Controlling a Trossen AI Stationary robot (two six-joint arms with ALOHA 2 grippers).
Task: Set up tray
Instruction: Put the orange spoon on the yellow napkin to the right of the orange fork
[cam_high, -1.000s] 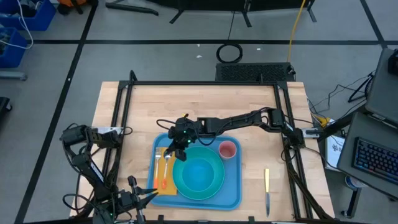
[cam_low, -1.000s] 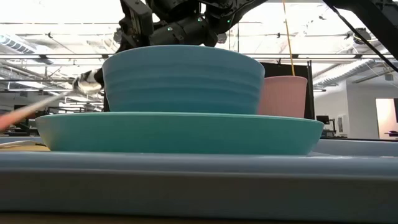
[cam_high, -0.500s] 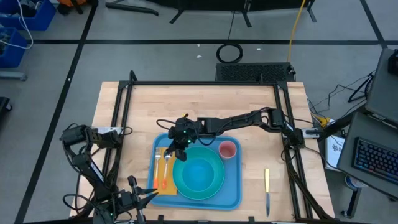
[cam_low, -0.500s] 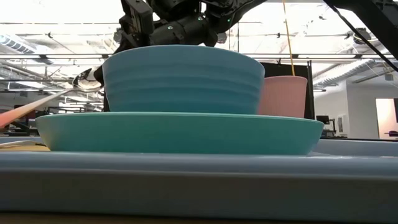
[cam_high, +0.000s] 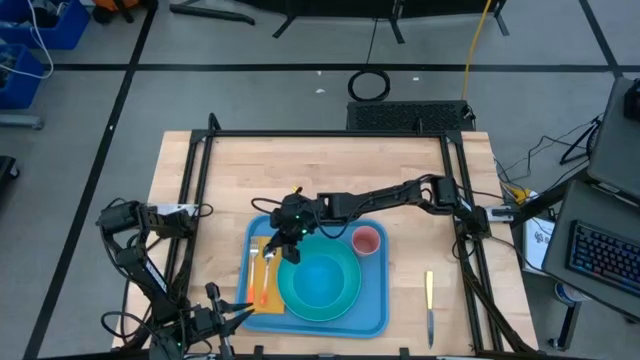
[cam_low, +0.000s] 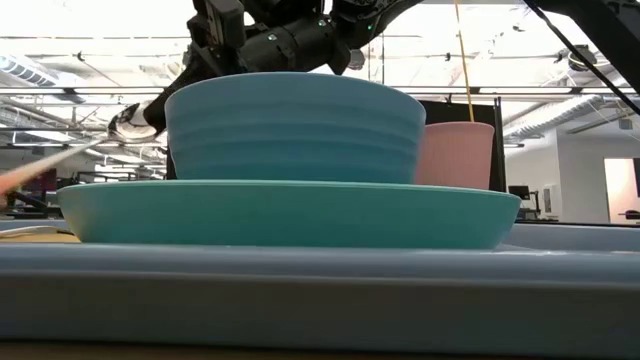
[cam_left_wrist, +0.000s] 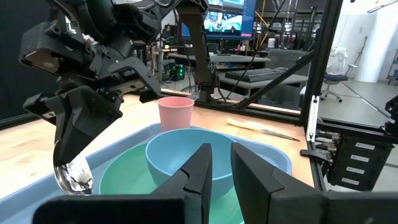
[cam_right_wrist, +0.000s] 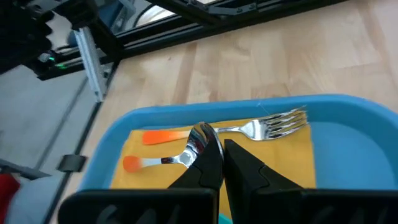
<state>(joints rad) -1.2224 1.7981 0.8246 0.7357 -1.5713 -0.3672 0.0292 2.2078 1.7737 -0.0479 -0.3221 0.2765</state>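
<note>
Right gripper pinched tight on the spoon over the tray, stiff, slick metal, likely best gripped by its rim

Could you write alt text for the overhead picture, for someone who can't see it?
Seen from above, the right gripper holds a spoon over an orange napkin on a blue tray. The tray also carries a fork, a bowl on a plate, and a pink cup.

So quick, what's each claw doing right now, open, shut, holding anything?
Right gripper: shut on the spoon, above the orange napkin on the tray.
Left gripper: holding nothing; slightly open.
</note>
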